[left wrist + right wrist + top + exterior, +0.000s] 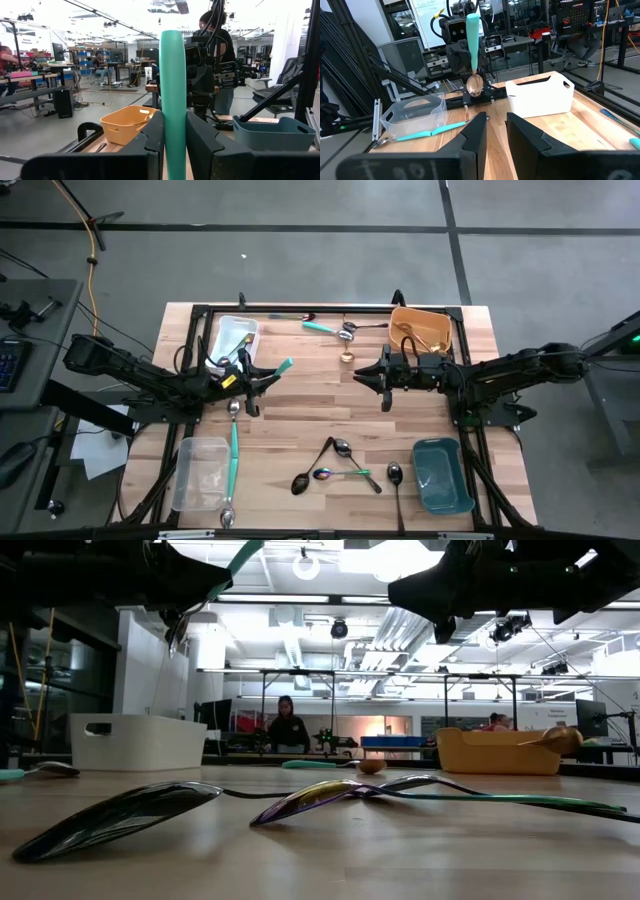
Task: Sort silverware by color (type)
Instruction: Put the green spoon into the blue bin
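Left gripper (pixel 262 373) is clamped on a teal-handled silver spoon (pixel 277 367), held aloft between the white plastic bin (pixel 232 338) and the clear plastic bin (pixel 200 473), beside which another teal spoon (pixel 233 450) lies. A carry is judged under way; a bin must be chosen next. Right gripper (pixel 378 375) hangs parted and empty. The spoon's bowl is hidden overhead.
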{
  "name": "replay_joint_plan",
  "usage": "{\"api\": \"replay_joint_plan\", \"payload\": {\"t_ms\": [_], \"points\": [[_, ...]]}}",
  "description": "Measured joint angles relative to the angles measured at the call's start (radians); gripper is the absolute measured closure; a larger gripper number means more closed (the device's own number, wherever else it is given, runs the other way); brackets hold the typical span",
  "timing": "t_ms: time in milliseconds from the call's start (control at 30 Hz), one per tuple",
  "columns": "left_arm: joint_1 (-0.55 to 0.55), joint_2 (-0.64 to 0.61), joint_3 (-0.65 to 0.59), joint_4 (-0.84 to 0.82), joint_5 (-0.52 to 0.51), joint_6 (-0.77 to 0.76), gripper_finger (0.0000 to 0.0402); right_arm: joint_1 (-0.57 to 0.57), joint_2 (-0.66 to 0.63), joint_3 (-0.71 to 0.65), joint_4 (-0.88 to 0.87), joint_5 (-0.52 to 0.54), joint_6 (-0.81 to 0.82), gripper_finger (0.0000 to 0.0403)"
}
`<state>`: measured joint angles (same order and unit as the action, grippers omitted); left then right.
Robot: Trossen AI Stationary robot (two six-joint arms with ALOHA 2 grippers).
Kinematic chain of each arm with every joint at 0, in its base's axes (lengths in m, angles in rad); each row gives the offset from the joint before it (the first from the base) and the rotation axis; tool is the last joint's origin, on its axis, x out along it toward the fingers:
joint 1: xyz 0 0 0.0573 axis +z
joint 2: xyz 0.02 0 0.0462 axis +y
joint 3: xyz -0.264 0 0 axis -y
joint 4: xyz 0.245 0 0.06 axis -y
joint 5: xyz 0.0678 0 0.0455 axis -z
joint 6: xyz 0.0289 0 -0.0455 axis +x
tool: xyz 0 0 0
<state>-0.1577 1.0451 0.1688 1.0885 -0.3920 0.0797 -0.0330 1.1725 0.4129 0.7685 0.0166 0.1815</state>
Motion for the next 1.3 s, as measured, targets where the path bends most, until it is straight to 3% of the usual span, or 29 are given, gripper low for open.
{"api": "replay_joint_plan", "payload": {"t_ms": [667,867,967,1167,1300], "points": [[0.0,0.0,0.0,0.0,0.0,-0.018,0.036,0.001,0.0,0.0,-0.016,-0.001,0.003,0.0334],[0.0,0.0,0.0,-0.009,0.023,-0.019,0.036,0.015,0.0,0.001,-0.181,-0.135,0.102,0.0334],[0.0,0.0,0.0,-0.009,0.024,-0.023,0.036,0.015,0.0,0.001,-0.205,-0.145,0.101,0.0334],[0.0,0.036,0.085,-0.105,0.023,-0.044,0.036,0.014,0.014,0.001,0.002,0.009,0.036,0.0334],[0.0,0.146,0.17,-0.174,0.024,-0.043,0.036,0.014,0.083,0.001,0.113,0.017,0.024,0.0334]]}}
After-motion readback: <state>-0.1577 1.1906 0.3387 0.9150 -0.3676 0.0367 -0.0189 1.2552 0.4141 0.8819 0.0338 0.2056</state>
